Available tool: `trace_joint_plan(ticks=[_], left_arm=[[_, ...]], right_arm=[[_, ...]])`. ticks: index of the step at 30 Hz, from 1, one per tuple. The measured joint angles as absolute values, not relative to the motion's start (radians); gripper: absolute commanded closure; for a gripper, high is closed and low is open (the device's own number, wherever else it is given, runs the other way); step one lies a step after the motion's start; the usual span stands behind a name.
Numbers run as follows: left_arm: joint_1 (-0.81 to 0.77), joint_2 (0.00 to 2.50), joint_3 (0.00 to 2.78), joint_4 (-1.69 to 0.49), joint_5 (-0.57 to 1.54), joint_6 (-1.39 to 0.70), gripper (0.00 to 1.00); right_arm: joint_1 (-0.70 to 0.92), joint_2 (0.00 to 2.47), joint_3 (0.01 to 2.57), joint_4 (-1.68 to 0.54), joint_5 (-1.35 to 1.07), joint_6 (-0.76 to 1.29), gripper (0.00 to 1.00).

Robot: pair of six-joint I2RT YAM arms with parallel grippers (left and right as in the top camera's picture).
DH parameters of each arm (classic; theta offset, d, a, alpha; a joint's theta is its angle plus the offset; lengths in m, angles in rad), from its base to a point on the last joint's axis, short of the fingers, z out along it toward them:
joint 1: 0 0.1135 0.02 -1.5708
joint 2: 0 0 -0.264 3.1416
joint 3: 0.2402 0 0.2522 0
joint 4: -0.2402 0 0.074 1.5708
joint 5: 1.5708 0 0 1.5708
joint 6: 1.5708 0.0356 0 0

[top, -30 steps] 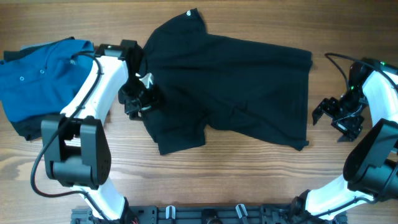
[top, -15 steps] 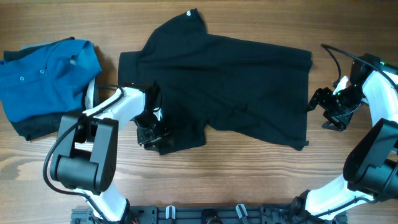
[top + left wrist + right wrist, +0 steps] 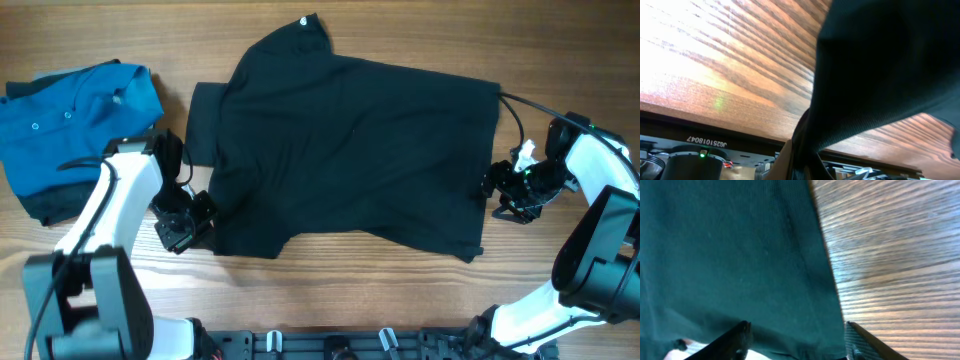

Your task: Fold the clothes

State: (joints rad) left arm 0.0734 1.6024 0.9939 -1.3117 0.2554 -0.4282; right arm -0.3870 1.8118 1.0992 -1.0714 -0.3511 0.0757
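Note:
The clothes, one black short-sleeved shirt (image 3: 350, 140), lie spread across the middle of the table with the collar at the left. My left gripper (image 3: 198, 214) is at the shirt's front left corner, shut on a pinch of the black fabric (image 3: 880, 65); in the left wrist view the cloth runs down into the closed jaws (image 3: 807, 162). My right gripper (image 3: 496, 190) is at the shirt's right edge. Its fingers (image 3: 739, 332) stand apart, astride the fabric's edge (image 3: 740, 255), which looks teal in the right wrist view.
A blue polo shirt (image 3: 75, 115) lies at the far left on a dark grey folded garment (image 3: 45, 205). Bare wooden table (image 3: 400, 290) shows in front of the shirt. The right arm's cable (image 3: 520, 105) loops above the table near the shirt's right corner.
My left gripper swung from the shirt's collar end down to its front left corner and shut on the fabric. The right gripper slid left onto the shirt's right edge, its jaws narrowing.

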Motion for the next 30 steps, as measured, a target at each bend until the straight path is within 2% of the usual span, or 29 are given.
trace_joint_plan(ticks=[2, 5, 6, 10, 12, 13, 18, 21, 22, 25, 28, 29, 30], left_arm=[[0.073, 1.573, 0.994, -1.321, 0.258, -0.428, 0.96], [0.073, 1.559, 0.994, -1.349, 0.247, -0.429, 0.96], [0.073, 1.559, 0.994, -1.352, 0.241, -0.429, 0.96], [0.073, 1.559, 0.994, -1.365, 0.232, -0.441, 0.96], [0.073, 1.559, 0.994, -1.389, 0.228, -0.455, 0.96], [0.073, 1.559, 0.994, -1.391, 0.225, -0.464, 0.96], [0.074, 1.559, 0.994, -1.398, 0.213, -0.488, 0.96], [0.088, 1.559, 0.994, -1.396, 0.214, -0.493, 0.92], [0.095, 1.559, 0.994, -1.39, 0.213, -0.494, 0.92], [0.104, 1.559, 0.994, -1.335, 0.237, -0.498, 0.95], [0.104, 1.559, 0.994, -1.33, 0.259, -0.498, 0.96], [0.104, 1.559, 0.994, -1.331, 0.261, -0.499, 0.95], [0.104, 1.559, 0.994, -1.331, 0.262, -0.499, 0.95]], right_arm=[[-0.387, 1.812, 1.099, -1.067, -0.358, 0.077, 0.36], [-0.387, 1.812, 1.097, -1.018, -0.358, 0.103, 0.61], [-0.387, 1.812, 1.09, -0.972, -0.359, 0.109, 0.74], [-0.383, 1.811, 1.031, -0.761, -0.412, 0.134, 0.83], [-0.362, 1.811, 0.961, -0.645, -0.451, 0.164, 0.96], [-0.354, 1.805, 0.939, -0.593, -0.463, 0.182, 0.96], [-0.336, 1.785, 0.891, -0.347, -0.395, 0.367, 0.95], [-0.348, 1.792, 0.888, -0.189, -0.327, 0.449, 0.6], [-0.35, 1.792, 0.898, -0.18, -0.329, 0.445, 0.53], [-0.356, 1.791, 0.986, -0.324, -0.402, 0.377, 0.47], [-0.357, 1.734, 1.069, -0.657, -0.477, 0.308, 0.55], [-0.357, 1.686, 1.075, -0.774, -0.491, 0.3, 0.52], [-0.357, 1.667, 1.089, -0.875, -0.488, 0.294, 0.37]])
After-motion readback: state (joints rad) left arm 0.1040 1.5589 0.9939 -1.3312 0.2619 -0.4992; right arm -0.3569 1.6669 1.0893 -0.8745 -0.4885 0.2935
